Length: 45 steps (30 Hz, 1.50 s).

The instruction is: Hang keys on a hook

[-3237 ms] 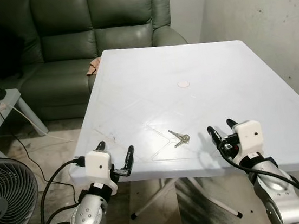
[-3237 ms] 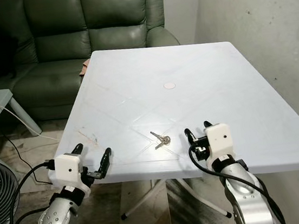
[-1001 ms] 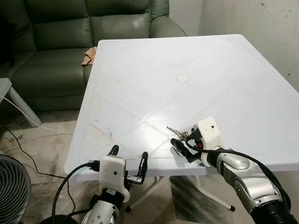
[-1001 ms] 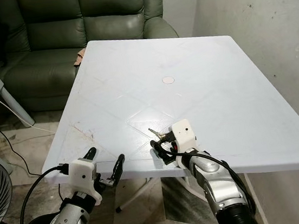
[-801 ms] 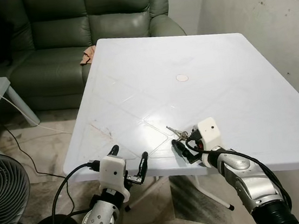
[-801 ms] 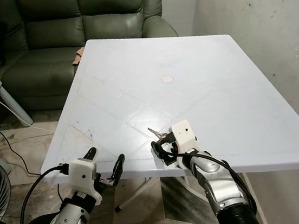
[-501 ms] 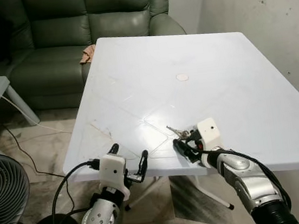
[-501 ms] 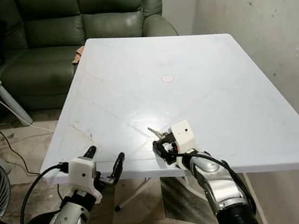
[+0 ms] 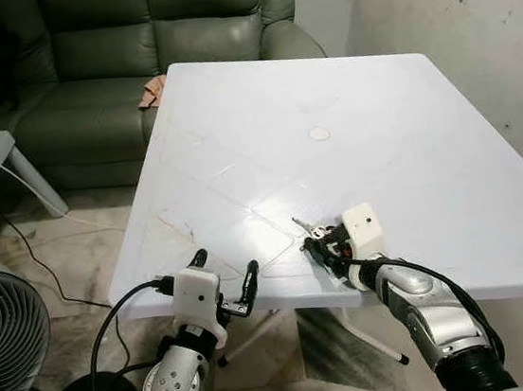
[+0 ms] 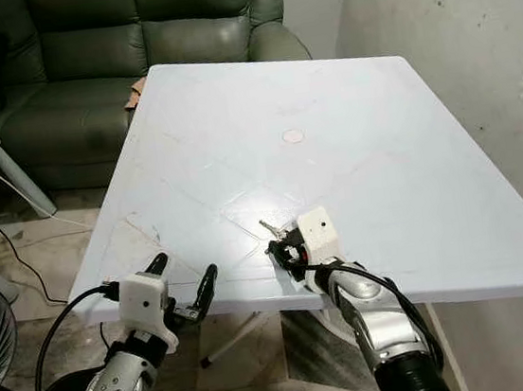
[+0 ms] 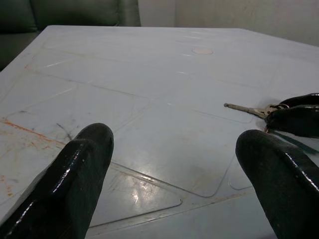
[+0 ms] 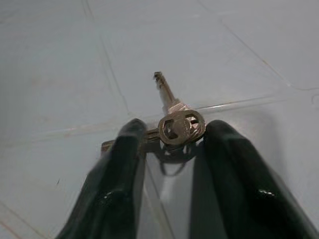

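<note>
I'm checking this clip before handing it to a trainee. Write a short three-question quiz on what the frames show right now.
1. True or false: the keys lie on the white table, between the fingers of the right hand.
2. Which hand sits at the table's near edge, apart from the keys? A) the left hand B) the right hand
3. Fill in: behind the table stands a green ____.

Key: 1 true, the fingers flank the keys with gaps showing; 2 A; 3 sofa.
</note>
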### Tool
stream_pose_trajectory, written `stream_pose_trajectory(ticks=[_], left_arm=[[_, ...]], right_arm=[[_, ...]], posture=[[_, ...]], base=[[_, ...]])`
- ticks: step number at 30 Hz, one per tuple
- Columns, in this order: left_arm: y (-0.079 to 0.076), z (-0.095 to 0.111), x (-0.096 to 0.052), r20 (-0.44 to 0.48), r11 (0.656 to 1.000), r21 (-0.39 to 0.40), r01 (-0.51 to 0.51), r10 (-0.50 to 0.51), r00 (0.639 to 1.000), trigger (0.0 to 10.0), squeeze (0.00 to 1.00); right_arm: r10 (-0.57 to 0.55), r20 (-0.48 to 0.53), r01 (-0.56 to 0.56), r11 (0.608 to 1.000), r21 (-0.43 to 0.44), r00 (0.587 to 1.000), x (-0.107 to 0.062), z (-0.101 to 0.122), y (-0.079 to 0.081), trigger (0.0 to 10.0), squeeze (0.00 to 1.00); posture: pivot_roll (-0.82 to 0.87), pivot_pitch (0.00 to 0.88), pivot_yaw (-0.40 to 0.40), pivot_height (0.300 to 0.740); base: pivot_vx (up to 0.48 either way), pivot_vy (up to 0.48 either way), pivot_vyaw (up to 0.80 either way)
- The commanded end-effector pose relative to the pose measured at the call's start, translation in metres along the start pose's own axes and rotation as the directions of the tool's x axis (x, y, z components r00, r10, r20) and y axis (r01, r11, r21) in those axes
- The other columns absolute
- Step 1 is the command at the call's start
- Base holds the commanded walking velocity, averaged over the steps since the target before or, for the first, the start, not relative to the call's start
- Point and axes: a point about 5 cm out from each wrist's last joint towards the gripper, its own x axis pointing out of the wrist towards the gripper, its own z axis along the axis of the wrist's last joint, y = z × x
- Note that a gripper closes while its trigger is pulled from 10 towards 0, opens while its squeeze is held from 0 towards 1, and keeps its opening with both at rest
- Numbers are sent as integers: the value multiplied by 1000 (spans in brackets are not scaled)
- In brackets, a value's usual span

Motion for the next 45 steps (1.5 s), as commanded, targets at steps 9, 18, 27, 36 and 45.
stream_pose_trajectory(ticks=[9,18,27,36,45], left_arm=[[3,3,1,6,1000,8,-18,18,1000,10000,0],[3,4,1,7,1000,9,-17,17,1000,10000,0],[3,4,2,7,1000,9,-15,15,1000,10000,0],[4,4,2,9,1000,15,-11,11,1000,10000,0],[4,5,3,11,1000,15,-7,7,1000,10000,0]], right_arm=[[-12,12,13,1000,-4,1000,2,3,-4,1608,0],[-18,15,18,1000,-10,1000,0,2,-7,0,0],[25,18,-24,999,-34,1000,0,2,-5,10000,0],[29,14,-29,998,-47,999,0,1,-4,10000,0],[57,2,-57,996,-64,998,-3,-2,-2,10000,0]], posture=[[42,64,-47,732],[41,63,-46,732],[41,57,-44,732],[42,49,-43,732],[41,42,-44,732]], base=[[0,0,0],[0,0,0],[0,0,0],[0,0,0],[0,0,0]])
